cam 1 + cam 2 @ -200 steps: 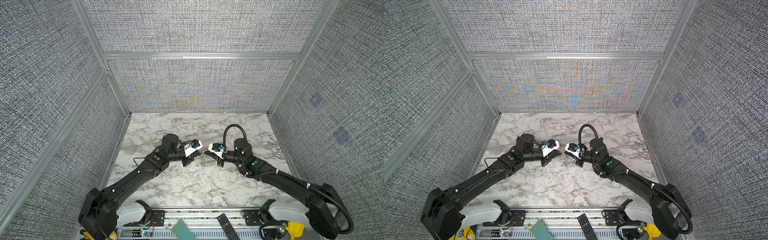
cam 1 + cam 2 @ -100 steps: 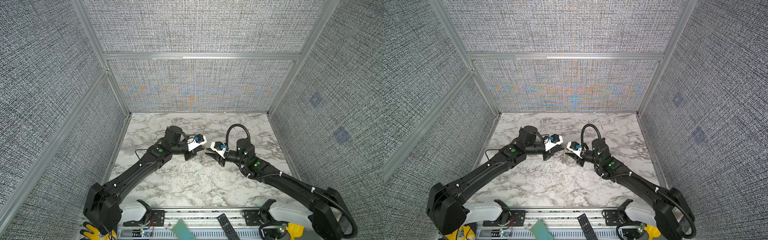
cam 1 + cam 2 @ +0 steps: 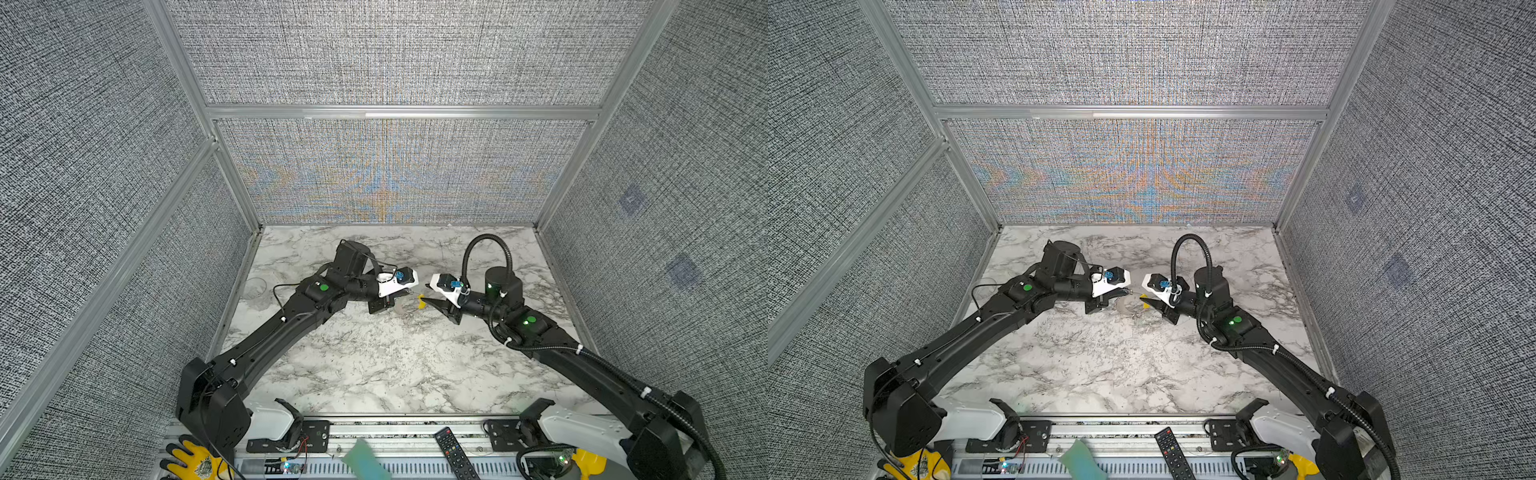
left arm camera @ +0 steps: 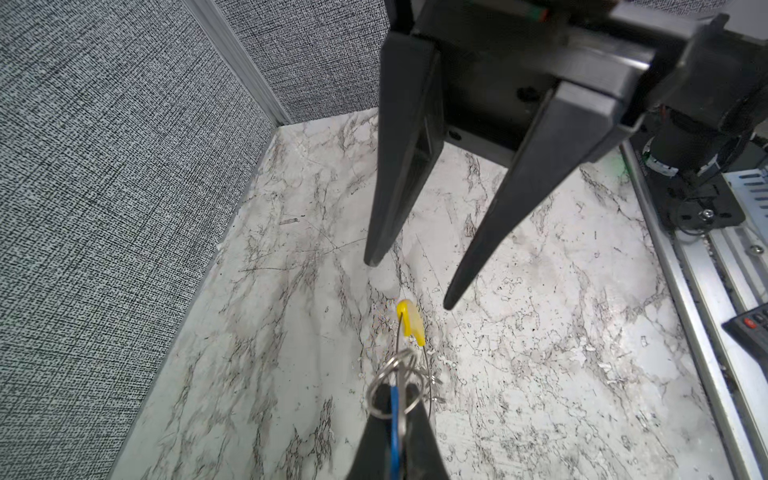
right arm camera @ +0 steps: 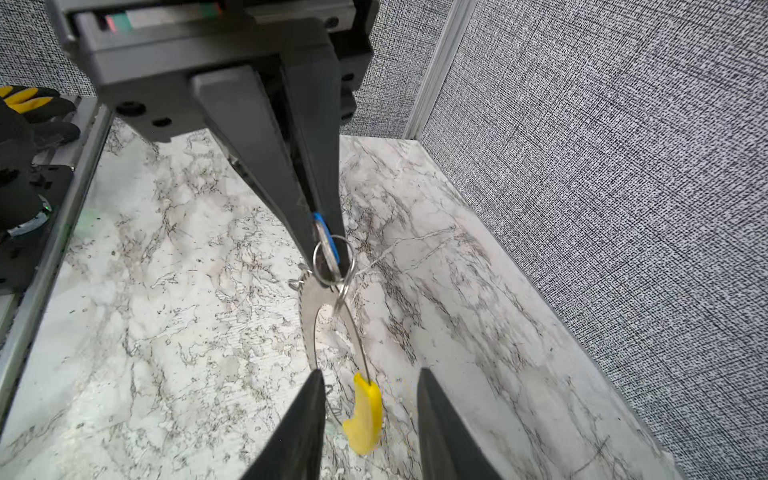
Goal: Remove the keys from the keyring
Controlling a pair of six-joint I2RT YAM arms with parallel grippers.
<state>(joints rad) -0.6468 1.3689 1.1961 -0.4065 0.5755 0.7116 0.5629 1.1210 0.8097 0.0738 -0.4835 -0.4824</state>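
Note:
My left gripper (image 4: 395, 392) is shut on the blue-headed key (image 4: 394, 415), held above the marble table. A small metal ring (image 4: 388, 390) loops round the key at the fingertips. From it hangs the keyring (image 5: 309, 328), a thin grey loop with a yellow section (image 5: 365, 415). My right gripper (image 5: 371, 372) is open, its fingers (image 5: 307, 415) on either side of the yellow section without touching it. In both top views the left gripper (image 3: 409, 293) and right gripper (image 3: 428, 300) nearly meet mid-table, the yellow section (image 3: 1145, 302) between them. I see no mint-green key head.
A clear glass cup (image 3: 254, 286) stands by the left wall. Along the front rail lie a black remote (image 3: 453, 451), a yellow glove (image 3: 195, 461) and a teal object (image 3: 365, 459). Grey fabric walls close the table on three sides.
The right gripper's jaws have gone from shut to open around the yellow section. The left gripper has risen a little, still holding the blue key.

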